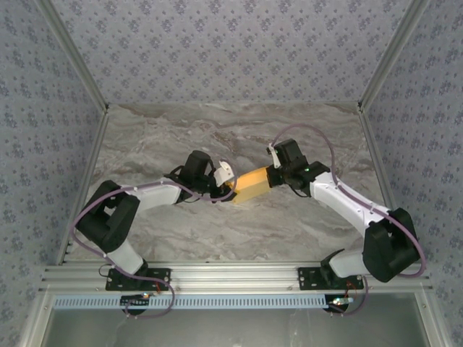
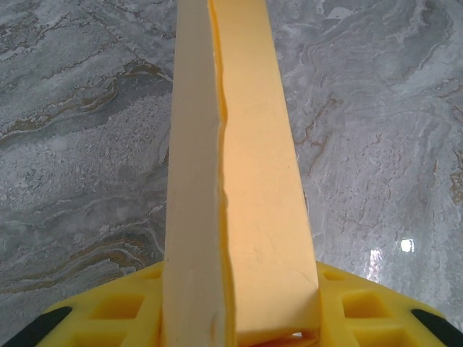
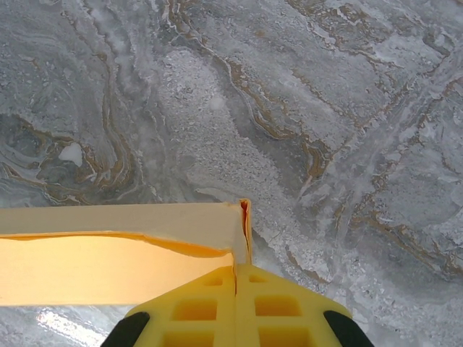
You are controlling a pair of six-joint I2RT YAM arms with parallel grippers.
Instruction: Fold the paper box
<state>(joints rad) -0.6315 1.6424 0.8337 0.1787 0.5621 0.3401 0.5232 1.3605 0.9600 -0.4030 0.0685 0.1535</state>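
Note:
The paper box (image 1: 252, 186) is a yellow-orange card shape held above the marble table between both arms. My left gripper (image 1: 223, 186) is shut on its left end. In the left wrist view the box (image 2: 246, 181) runs straight away from the gripper (image 2: 242, 322), a pale face on the left and an orange face on the right, with yellow fingers (image 2: 108, 314) on either side of it. My right gripper (image 1: 274, 177) is shut on the right end. In the right wrist view the gripper (image 3: 236, 271) pinches a thin edge flap at the corner of the box (image 3: 108, 253), which stretches off to the left.
The grey marble table (image 1: 231, 130) lies under the box, walled by patterned panels at the back and both sides. An aluminium rail (image 1: 231, 275) with the arm bases runs along the near edge.

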